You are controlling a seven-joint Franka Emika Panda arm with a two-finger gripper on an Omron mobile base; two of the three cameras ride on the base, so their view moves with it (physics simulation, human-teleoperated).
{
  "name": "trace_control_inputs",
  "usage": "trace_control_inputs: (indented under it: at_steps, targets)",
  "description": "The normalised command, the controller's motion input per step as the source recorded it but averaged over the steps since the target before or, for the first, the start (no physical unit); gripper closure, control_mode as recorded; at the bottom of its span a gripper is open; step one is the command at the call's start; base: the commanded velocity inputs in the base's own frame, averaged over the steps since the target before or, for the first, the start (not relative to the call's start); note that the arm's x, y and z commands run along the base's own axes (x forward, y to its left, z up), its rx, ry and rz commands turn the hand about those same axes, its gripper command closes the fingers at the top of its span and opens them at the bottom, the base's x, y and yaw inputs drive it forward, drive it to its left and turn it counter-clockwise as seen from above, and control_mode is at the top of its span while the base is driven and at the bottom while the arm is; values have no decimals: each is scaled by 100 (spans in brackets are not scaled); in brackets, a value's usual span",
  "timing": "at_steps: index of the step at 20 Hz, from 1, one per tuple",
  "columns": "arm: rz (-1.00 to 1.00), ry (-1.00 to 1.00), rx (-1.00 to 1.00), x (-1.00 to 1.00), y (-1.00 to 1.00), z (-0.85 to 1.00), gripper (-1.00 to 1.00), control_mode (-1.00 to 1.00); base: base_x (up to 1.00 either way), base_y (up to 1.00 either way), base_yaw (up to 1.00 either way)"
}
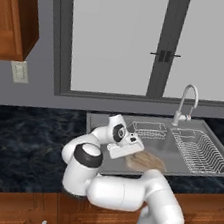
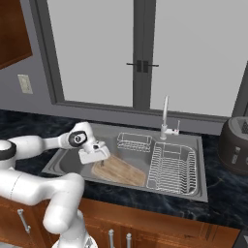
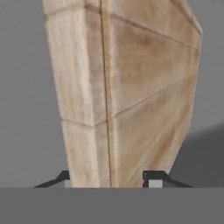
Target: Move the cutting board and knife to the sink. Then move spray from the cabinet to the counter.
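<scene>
your board is down in the sink

you can see the cutting board point(image 2: 121, 170) lying in the left part of the sink point(image 2: 193, 145) basin, beside the wire rack point(image 2: 173, 167) – the gripper point(image 2: 99, 157) sits low over its near end. in the hand view the board point(image 3: 127, 87) runs between the two dark finger tips point(image 3: 154, 178); jaws stand partly apart along its edges – whether they grip it you cannot tell. black tabletop point(image 1: 24, 142) surrounds the sink.
</scene>
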Motion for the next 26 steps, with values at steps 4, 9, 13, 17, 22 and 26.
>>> trace_control_inputs:
  at_steps: [4, 9, 13, 17, 22, 26]
  targets:
    - [6, -1, 13, 1, 0, -15, -100, -100, 0, 0, 0]
    - [7, -7, 15, 0, 3, -12, -100, -100, 0, 0, 0]
    - [6, -15, 19, 1, 6, -4, -100, -100, 0, 0, 0]
    - [6, -14, 17, 0, 2, 1, -100, -100, 0, 0, 0]
    - [7, -4, 8, -1, 2, 12, -100, -100, 0, 0, 0]
    - [5, 0, 0, -16, 0, 37, -100, -100, 0, 0, 0]
